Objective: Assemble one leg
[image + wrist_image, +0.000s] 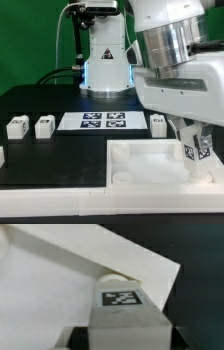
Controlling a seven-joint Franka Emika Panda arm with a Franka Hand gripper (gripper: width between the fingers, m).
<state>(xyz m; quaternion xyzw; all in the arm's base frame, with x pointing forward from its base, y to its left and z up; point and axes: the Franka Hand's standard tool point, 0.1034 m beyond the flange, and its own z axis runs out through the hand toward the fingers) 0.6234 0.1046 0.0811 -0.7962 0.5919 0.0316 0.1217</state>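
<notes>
Leg [203, 152] fitting in hand: the Panda's gripper [197, 143], jaws closed on the small white block, holds it over the corner of the large white tray piece [128, 152] at the exterior view's right. From the wrist view the leg's rounded tip sits close to that corner; whether it has met a socket cannot be told. The next move likely calls for careful alignment, then a downward seating. Other legs [44, 126] wait on the black table [40, 100] near the marker board [104, 121]. No brand or lettering is legible, only black-and-white square tags
</notes>
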